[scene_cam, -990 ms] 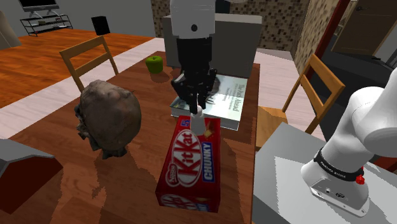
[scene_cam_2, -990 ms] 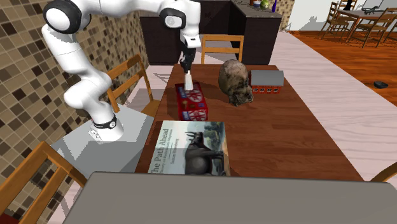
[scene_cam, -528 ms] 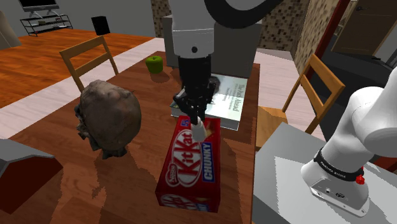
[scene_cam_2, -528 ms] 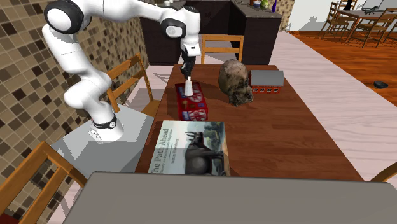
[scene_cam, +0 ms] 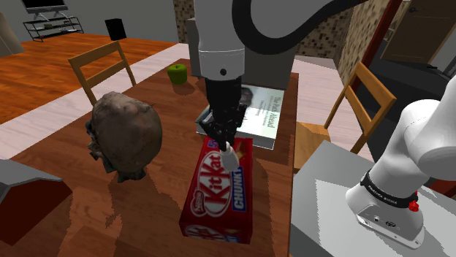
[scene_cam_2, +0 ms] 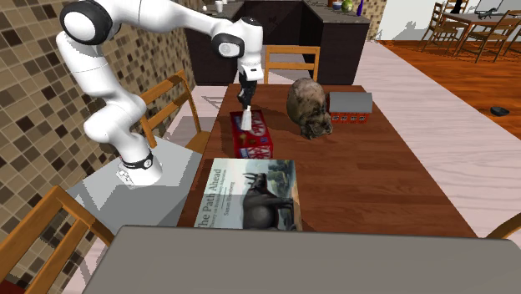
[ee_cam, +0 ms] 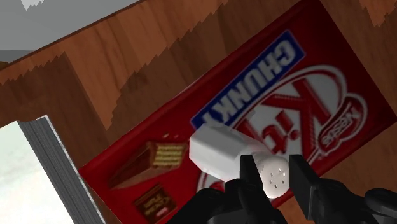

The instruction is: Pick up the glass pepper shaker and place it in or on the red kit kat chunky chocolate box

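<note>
Shoulder view: the tool (scene_cam: 224, 144) hangs over the end of the red Kit Kat box (scene_cam: 218, 193) that lies nearest the book (scene_cam: 257, 115). It is closed narrowly on the cap end of a white pepper shaker (scene_cam: 232, 156). The shaker's body hangs below the tool and falls within the box's outline. Its long axis is close to upright, with the base leaning a little toward the box's far long edge. The box lies flat on the wooden worktop (scene_cam: 66, 182), its long axis running away from the book.

Second exterior view: the tool (scene_cam_2: 247, 107) is directly above the box (scene_cam_2: 251, 138), at the box's end nearest the book (scene_cam_2: 247, 194). The shaker (scene_cam_2: 248, 120) is under the tool, with its base just at the box's top face. Whether base and box touch cannot be told from here.

Wrist view: the two fingers (ee_cam: 304, 184) of the tool (ee_cam: 275, 179) grip the dotted cap of the shaker (ee_cam: 226, 153). The white body juts out past them at a slant, over the box's (ee_cam: 286, 83) printed lid and near its pictured chocolate pieces.

The shaker is already straight above the box, so I judge the coming move to be a short straight descent and then a release. Because the shaker leans, it could tip over on the lid once let go.
</note>
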`<move>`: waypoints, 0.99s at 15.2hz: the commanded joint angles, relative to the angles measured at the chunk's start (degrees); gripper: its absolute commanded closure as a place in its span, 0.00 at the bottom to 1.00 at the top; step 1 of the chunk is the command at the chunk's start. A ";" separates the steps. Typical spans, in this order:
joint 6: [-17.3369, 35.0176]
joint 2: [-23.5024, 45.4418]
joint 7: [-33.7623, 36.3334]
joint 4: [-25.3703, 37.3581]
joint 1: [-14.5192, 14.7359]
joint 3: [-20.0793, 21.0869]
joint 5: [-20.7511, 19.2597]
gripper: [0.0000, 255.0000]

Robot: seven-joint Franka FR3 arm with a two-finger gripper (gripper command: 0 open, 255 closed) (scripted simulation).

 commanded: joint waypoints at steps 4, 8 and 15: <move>0.01 0.10 0.01 -0.22 -0.01 0.00 -0.03 1.00; 0.01 0.30 0.14 -0.01 0.01 0.06 -0.11 0.00; -7.25 -0.58 0.10 6.30 -0.62 -0.80 -0.36 0.00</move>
